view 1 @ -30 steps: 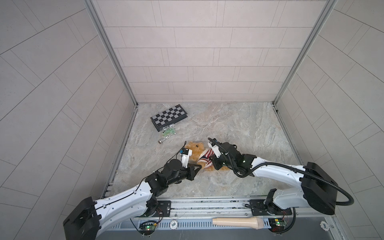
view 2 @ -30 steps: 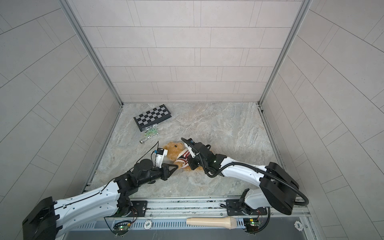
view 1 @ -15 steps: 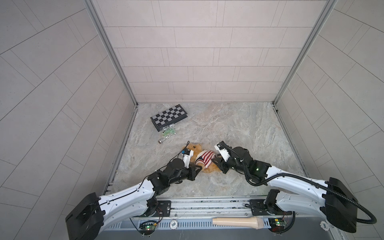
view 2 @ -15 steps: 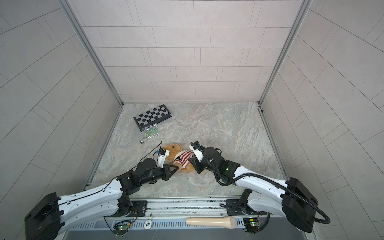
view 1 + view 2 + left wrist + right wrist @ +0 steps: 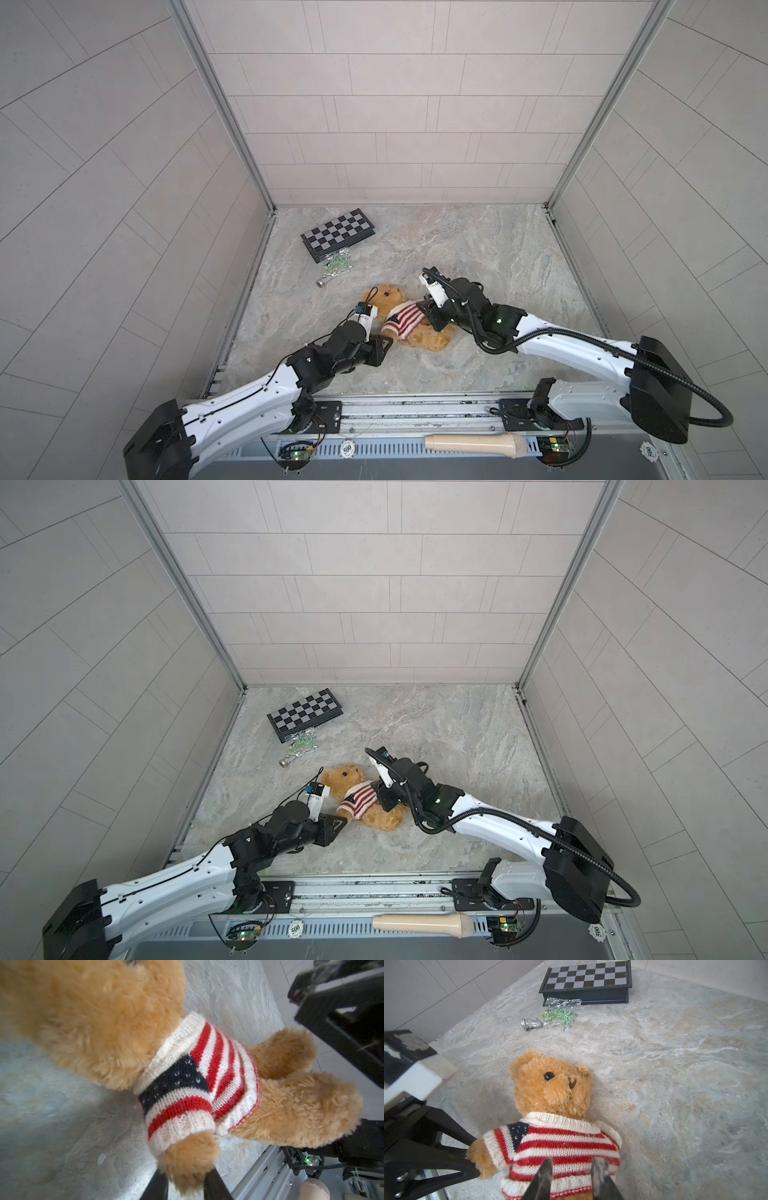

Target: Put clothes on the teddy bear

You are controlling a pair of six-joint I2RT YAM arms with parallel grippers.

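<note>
Left wrist view puts the left gripper (image 5: pixel 185 1174) closest. Its two dark fingers stand parted on either side of one paw of the teddy bear (image 5: pixel 93 1022), where the paw pokes out of a sleeve cuff of the striped sweater (image 5: pixel 218 1068). Fur touches both fingers, but I cannot tell whether they squeeze it. The right gripper (image 5: pixel 573 1161) hangs open just over the sweater's hem, and the stripes show between its fingers. The sweater covers the torso and leaves the legs bare. In both top views the teddy bear lies on its back on the marble tabletop (image 5: pixel 675 1084), near the front middle and between the two arms. Beyond its head lie a toppled silver chess piece (image 5: pixel 530 1024), a clear bag of green pieces (image 5: pixel 560 1014), and a folded chessboard (image 5: pixel 587 976) near the back left.
</note>
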